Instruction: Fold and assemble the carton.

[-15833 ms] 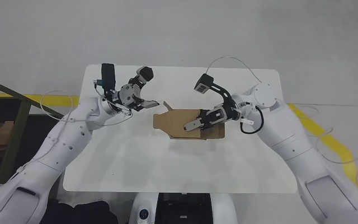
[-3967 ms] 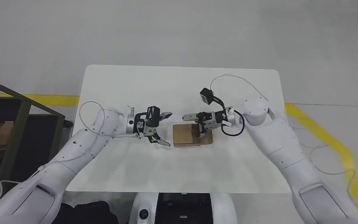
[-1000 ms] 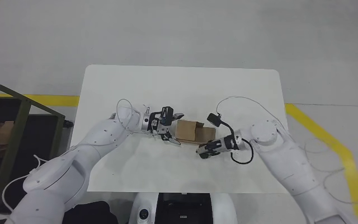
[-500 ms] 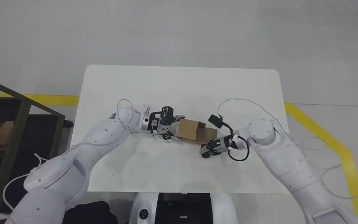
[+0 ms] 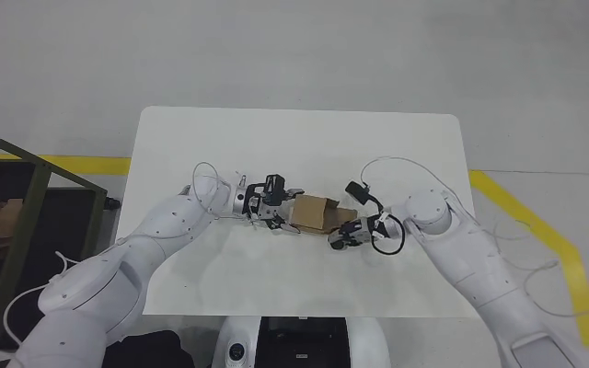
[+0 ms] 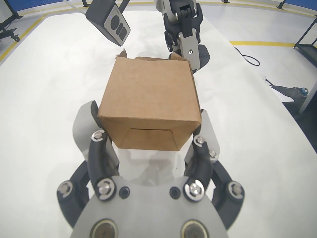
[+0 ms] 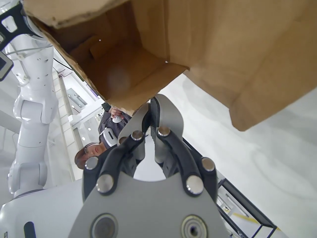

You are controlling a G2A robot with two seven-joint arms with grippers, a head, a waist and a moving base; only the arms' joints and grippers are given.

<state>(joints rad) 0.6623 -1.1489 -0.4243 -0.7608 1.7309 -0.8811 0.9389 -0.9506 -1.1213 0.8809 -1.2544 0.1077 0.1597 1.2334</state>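
The left tool [image 6: 148, 112] is mostly open and clamps the carton [image 6: 151, 85] between its fingers, on the tabletop [image 6: 44, 95]. At the carton's far open end, with bare walls inside, the right tool [image 7: 151, 101] is closed, tips against the rim.

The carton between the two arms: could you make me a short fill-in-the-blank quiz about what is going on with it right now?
1. The table under the carton is ____ in colour.
2. The end of the carton gripped from both sides by the left tool is folded ____.
3. The end of the carton facing the right tool is still ____, so you can see inside.

Missing words: white; closed; open.
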